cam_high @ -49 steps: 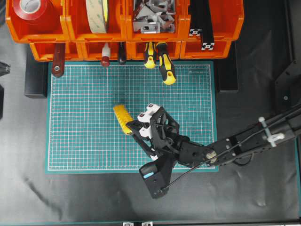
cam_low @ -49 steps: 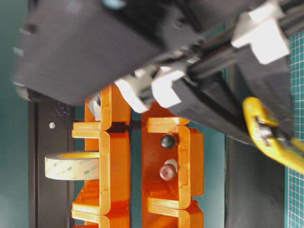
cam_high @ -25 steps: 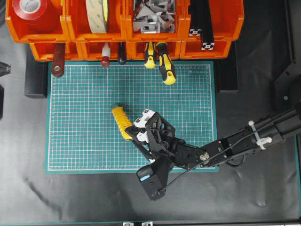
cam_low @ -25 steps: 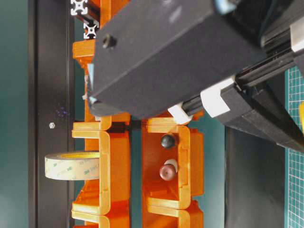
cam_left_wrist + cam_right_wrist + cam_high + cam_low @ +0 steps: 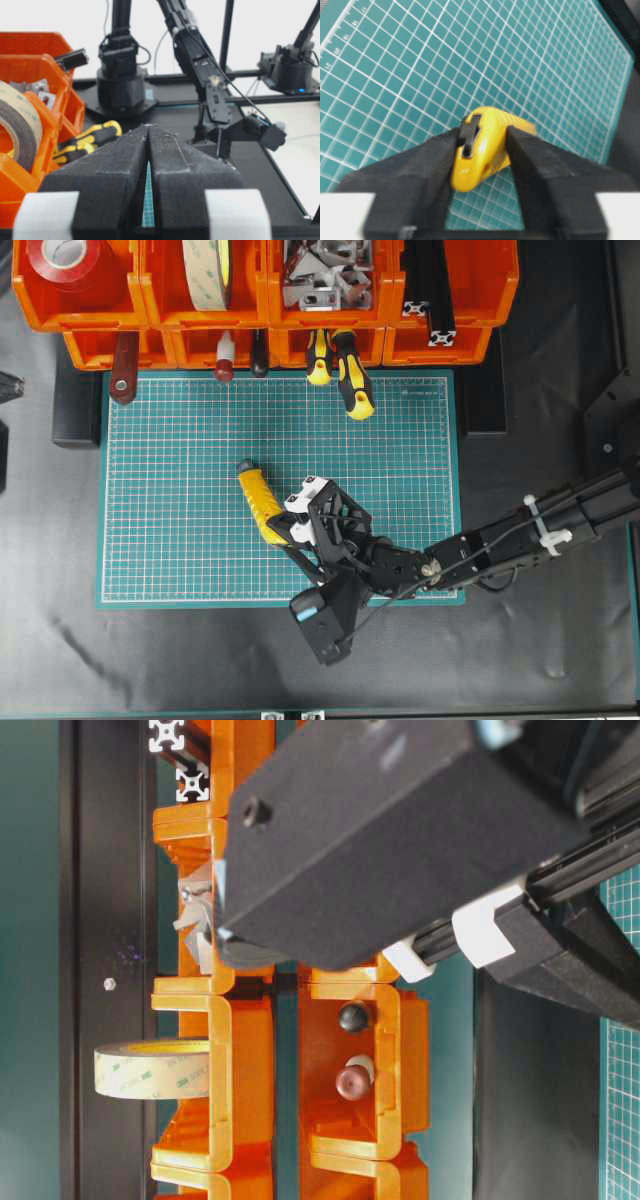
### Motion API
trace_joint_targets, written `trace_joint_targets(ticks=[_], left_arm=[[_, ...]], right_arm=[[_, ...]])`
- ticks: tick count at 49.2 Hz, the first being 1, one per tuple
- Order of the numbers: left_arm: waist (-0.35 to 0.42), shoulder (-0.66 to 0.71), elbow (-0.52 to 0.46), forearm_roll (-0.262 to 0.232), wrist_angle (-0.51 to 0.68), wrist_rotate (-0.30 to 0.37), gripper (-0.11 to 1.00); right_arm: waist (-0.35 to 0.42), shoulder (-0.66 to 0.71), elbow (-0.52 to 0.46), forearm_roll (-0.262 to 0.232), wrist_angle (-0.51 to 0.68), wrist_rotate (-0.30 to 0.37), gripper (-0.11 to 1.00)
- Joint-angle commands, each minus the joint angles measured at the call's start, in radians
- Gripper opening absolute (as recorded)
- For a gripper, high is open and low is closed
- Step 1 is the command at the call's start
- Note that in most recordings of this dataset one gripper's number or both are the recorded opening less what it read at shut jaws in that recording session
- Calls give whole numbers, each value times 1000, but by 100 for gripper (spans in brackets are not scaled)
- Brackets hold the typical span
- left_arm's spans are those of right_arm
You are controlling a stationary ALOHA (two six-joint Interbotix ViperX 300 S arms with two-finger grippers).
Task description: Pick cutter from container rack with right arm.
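The yellow cutter (image 5: 258, 500) lies slanted low over the green mat, its far end pointing to the back left. My right gripper (image 5: 283, 530) is shut on its near end. In the right wrist view the cutter (image 5: 487, 150) sits between both fingers (image 5: 540, 170), its black slider facing the left finger. I cannot tell whether its far end touches the mat. The orange container rack (image 5: 265, 305) stands along the back edge and also shows in the table-level view (image 5: 250, 1050). My left gripper (image 5: 148, 127) is shut and empty, off to the left.
The green gridded mat (image 5: 180, 490) fills the middle. Two yellow-and-black screwdrivers (image 5: 350, 375) stick out of the lower bins onto the mat. The bins hold a red tape roll (image 5: 65, 260), a beige tape roll (image 5: 205, 270), metal parts (image 5: 320, 275) and black extrusions (image 5: 430, 290).
My right gripper has moved a little toward the front left and come lower with the cutter. The cutter now shows at fuller length, slanted over the mat.
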Motion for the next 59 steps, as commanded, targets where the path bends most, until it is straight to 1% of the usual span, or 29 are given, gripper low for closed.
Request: trace_joint_targets(ticks=[1, 4, 7, 10, 13, 17, 20, 24, 27, 34, 40, 46, 53, 59], left_arm=[[-2, 12, -9, 3, -5, -2, 0], [-2, 12, -8, 2, -5, -3, 0], [-2, 11, -6, 2, -5, -3, 0], [-2, 11, -6, 2, -3, -5, 0], [-2, 9, -5, 2, -5, -5, 0], [-2, 6, -3, 3, -3, -5, 0], [-2, 6, -2, 3, -3, -5, 0], [-2, 5, 0, 3, -3, -5, 0], [-2, 5, 0, 2, -5, -11, 0], [-2, 2, 2, 2, 14, -37, 0], [-2, -8, 0, 2, 66, -63, 0], [-2, -11, -2, 3, 84, -92, 0], [-2, -14, -2, 2, 89, -95, 0], [-2, -15, -2, 2, 98, -91, 0]], right_arm=[[-2, -6, 0, 28, -23, 12, 41], [-2, -8, 0, 57, -23, 21, 57], [0, -8, 5, 84, -23, 32, 69], [3, -9, 8, 112, -23, 38, 77], [6, -12, 14, 132, -23, 40, 80], [8, -15, 20, 158, -26, 48, 80], [8, -20, 21, 192, -31, 67, 80], [8, -31, 21, 242, -32, 117, 80], [5, -49, 28, 262, -35, 158, 80], [2, -130, 69, 264, -63, 238, 80], [2, -232, 107, 264, -71, 327, 80], [2, -354, 153, 262, -75, 393, 80], [3, -512, 207, 261, -104, 426, 79], [3, -644, 250, 261, -107, 430, 76]])
